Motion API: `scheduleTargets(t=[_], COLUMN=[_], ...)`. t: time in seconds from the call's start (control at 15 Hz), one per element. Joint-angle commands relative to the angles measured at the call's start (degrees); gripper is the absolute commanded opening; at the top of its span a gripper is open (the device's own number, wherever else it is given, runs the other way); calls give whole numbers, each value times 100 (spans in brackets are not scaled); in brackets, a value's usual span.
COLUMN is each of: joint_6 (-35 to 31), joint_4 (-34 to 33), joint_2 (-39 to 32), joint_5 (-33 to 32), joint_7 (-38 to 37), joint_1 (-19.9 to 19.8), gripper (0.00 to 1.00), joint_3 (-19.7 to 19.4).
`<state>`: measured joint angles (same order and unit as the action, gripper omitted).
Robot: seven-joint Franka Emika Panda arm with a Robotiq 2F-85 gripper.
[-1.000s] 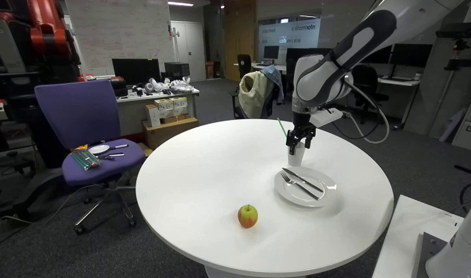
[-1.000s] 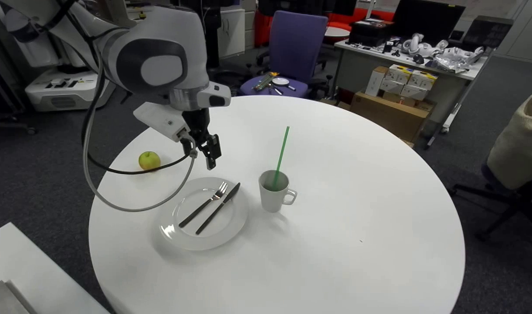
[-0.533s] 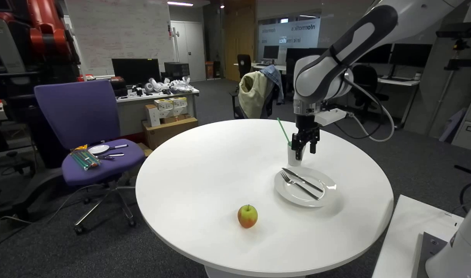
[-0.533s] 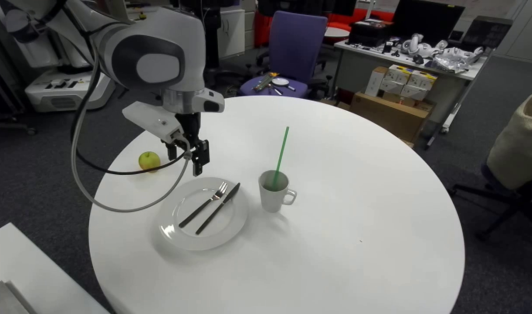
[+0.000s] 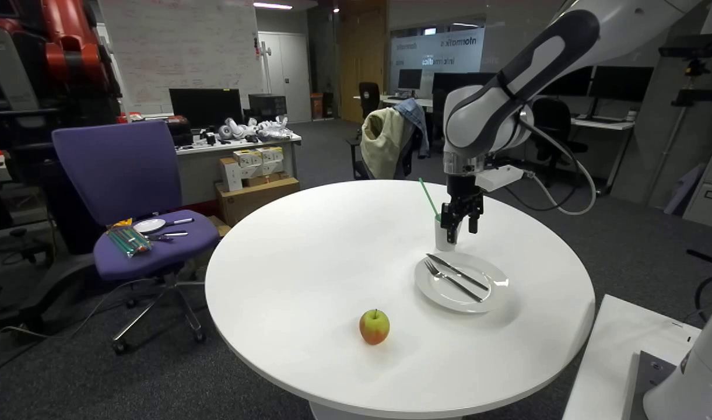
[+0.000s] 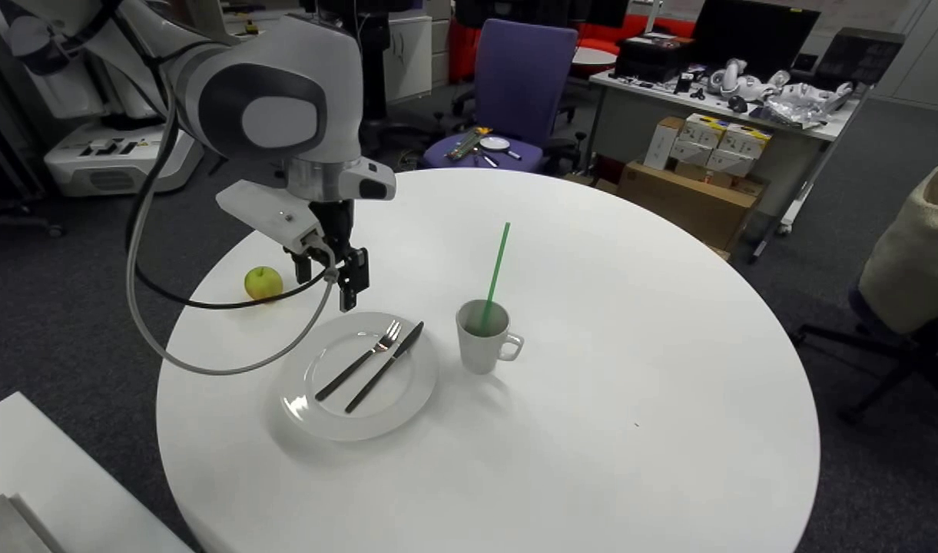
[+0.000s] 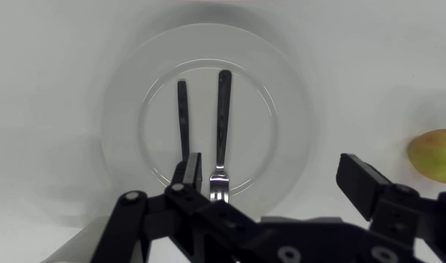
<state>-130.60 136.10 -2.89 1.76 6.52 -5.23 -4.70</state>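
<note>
Black gripper [image 7: 271, 170], jaws spread wide, unloaded. Fork [image 7: 223, 120] and knife [image 7: 183, 117] on plate [image 7: 120, 109] below, knife partly hidden by one finger [image 7: 193, 170]; clearance hard to judge. Mug [image 6: 480, 352] with green straw [image 6: 499, 265] beyond that finger, apple [image 7: 435, 156] beyond the opposite one.

Low in the wrist view my gripper [image 7: 269, 162] is black; mid-frame I see a white plate [image 7: 204, 117] and a black-handled, silver-tined fork [image 7: 223, 124]; at right, a yellow-green apple [image 7: 436, 157] blushed red.
</note>
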Motion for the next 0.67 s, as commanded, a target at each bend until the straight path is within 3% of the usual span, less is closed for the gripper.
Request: scheduleTargets(t=[0.0, 0.6], joint_6=[12, -11], joint_4=[-8, -246], joint_2=[0, -94], joint_5=[0, -121], joint_7=[0, 39], joint_1=[2, -62], gripper=[100, 100], joint_3=[-3, -75])
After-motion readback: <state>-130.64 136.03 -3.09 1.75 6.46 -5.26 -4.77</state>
